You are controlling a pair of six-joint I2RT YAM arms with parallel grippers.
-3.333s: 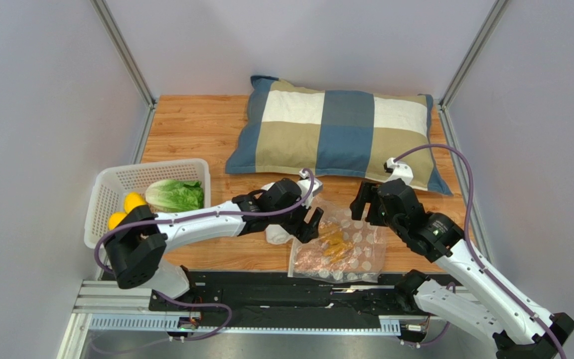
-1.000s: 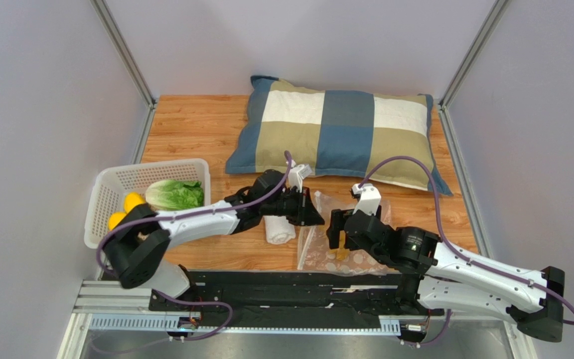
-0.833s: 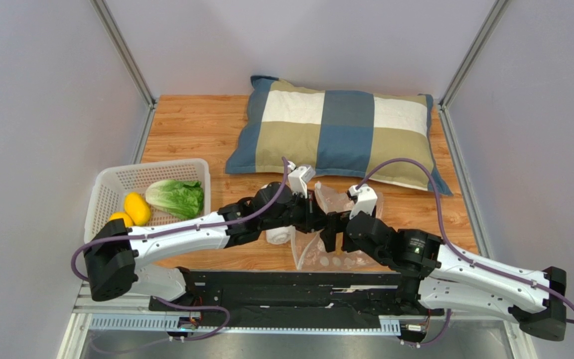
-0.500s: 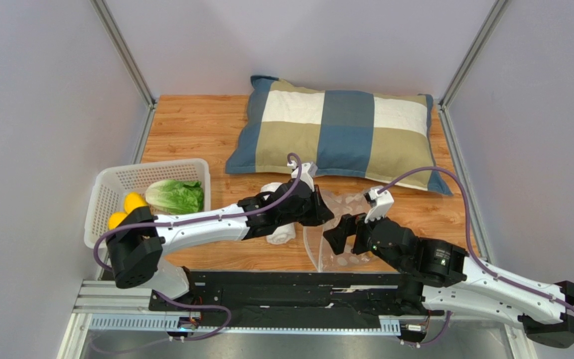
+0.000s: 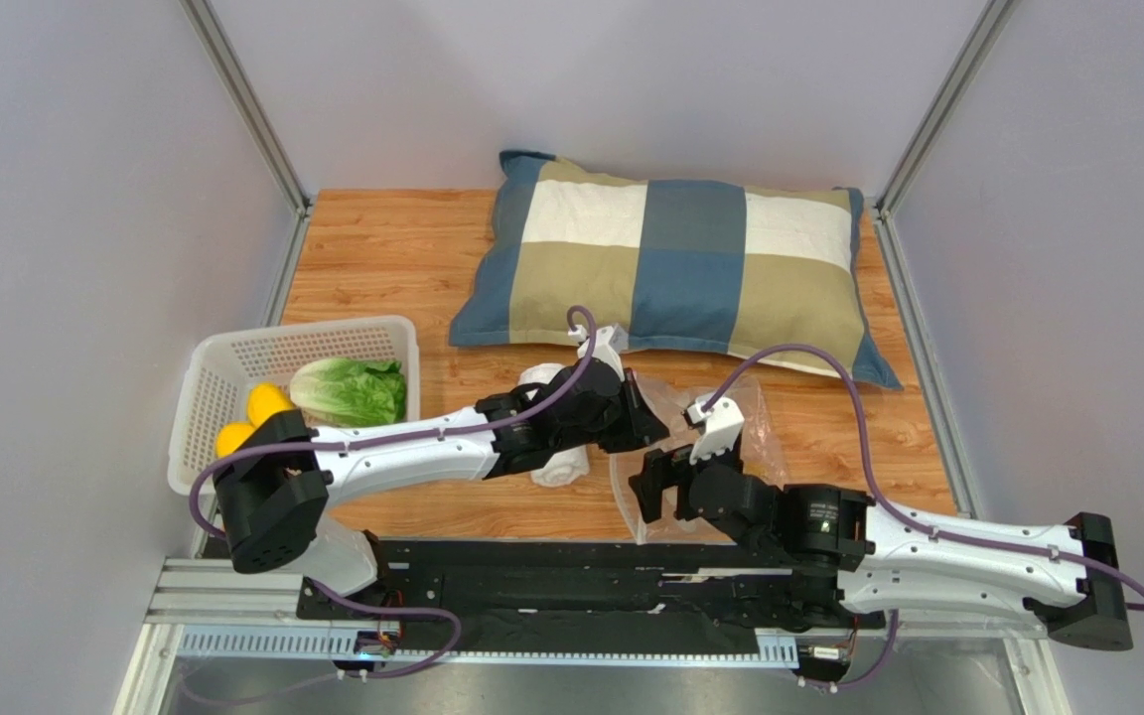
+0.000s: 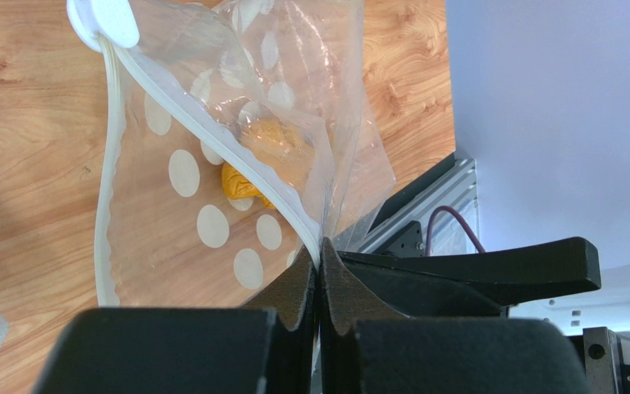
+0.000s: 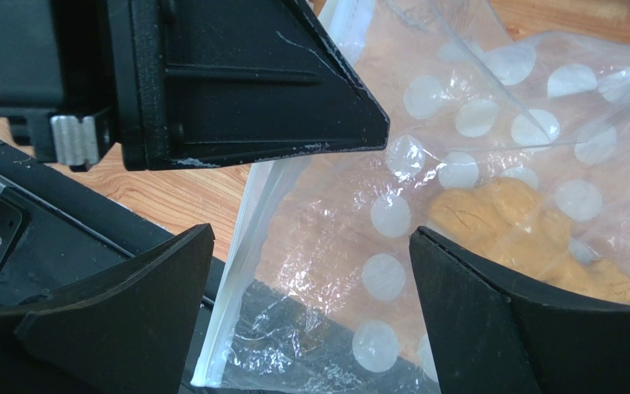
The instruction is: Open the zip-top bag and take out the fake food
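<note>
zip-top bag: sits on the arm-base side of the pillow, opposite its middle. it is part lifted off the table and crumpled. its zip edge is on the side toward the left arm and runs from the pillow side toward the arm bases. the body of the bag extends away from that edge, roughly parallel to the pillow's long side. the true long axis cannot be fixed, the plastic being bunched. the two zip strips stand apart, so the mouth gapes. a white slider sits at one end of the strips. an orange-yellow lump lies inside; what it is cannot be told.

left gripper: jaws pressed together, pinching one zip strip at the mouth.

right gripper: jaws spread wide, gripping nothing. the bag's mouth shows between its fingers, with no contact visible. it sits just beyond the left gripper, on the side away from the pillow.

fake food: a cabbage-like vegetable and two lemons lie in a white basket. the basket is close to the pillow, past its left end and nearer the arm bases.

rolled white towel: lies between the pillow and the arm bases, just beside the bag, partly under the left arm.

surface: light wood-grain table. a black base plate and an aluminium rail run along the edge farthest from the pillow.

room: plain pale grey walls stand behind the pillow and past both its ends. aluminium posts stand at the two corners behind it.
</note>
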